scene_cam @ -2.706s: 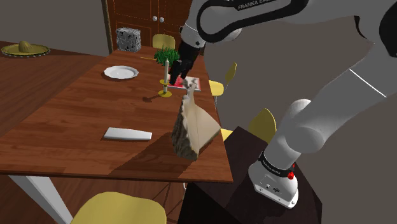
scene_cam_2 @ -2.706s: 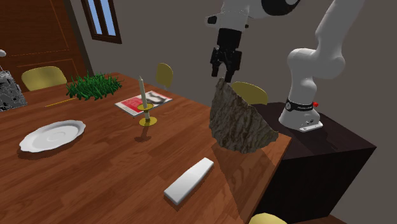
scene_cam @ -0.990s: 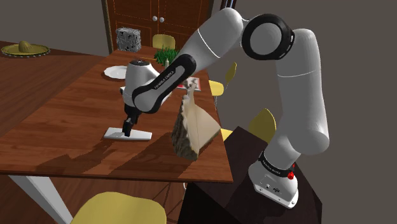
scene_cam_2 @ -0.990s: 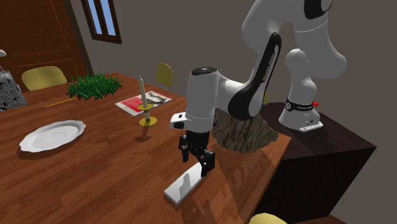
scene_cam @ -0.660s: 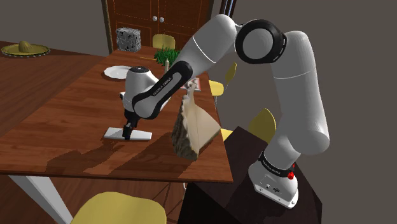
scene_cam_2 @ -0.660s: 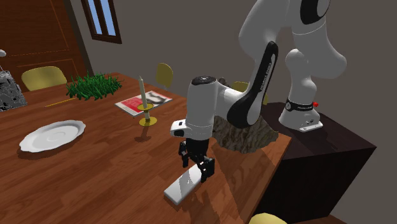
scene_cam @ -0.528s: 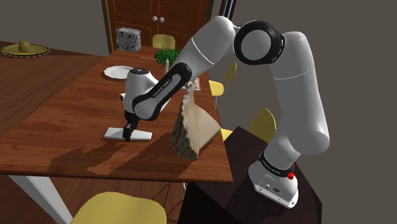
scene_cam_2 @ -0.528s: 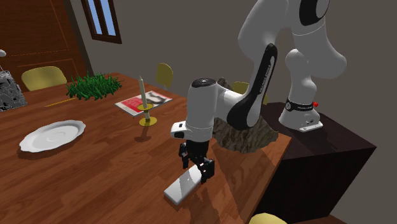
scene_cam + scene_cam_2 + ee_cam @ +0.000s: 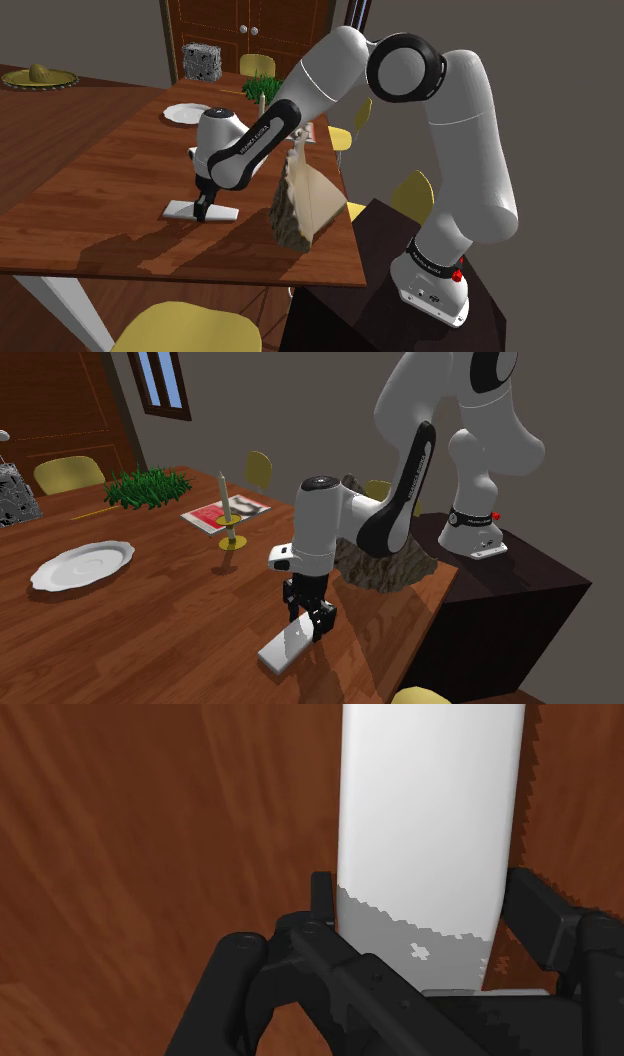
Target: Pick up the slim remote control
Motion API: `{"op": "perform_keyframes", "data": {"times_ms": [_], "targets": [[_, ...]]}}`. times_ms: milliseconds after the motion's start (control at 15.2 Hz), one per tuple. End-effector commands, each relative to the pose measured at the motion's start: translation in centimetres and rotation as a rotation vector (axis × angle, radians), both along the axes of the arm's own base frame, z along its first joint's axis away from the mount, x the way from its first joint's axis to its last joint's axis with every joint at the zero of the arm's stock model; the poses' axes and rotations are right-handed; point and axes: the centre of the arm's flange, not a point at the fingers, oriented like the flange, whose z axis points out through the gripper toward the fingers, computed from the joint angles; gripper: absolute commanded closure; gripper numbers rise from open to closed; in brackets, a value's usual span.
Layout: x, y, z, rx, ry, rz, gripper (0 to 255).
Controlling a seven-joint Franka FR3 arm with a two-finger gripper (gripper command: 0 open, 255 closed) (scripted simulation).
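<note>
Remote [image 9: 430,794]: slim, white, flat on the wooden table [image 9: 150,622], near a rough rock [image 9: 385,570].
Claw [image 9: 311,620]: mine, down over its middle, fingers astride it.
Grip: narrow; apparently a sliver of gap remains, not clamped.

Black fingers [image 9: 202,210] at white remote [image 9: 181,209], wooden table [image 9: 90,190]

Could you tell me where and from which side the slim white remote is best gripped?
Take the remote across its narrow width, by its two long edges, coming straight down: it lies flat on the table, thin and long, so those edges fit between the jaws. The gripper straddles it so.
</note>
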Motion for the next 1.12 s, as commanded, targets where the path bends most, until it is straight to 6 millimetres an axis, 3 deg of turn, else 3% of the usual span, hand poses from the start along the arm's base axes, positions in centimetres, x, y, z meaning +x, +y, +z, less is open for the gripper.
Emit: {"op": "perform_keyframes", "data": {"times_ms": [0,1056], "targets": [[0.0,0.0,0.0,0.000,0.000,0.000,255],[0.1,-0.1,7.9,0.000,0.000,0.000,255]]}}
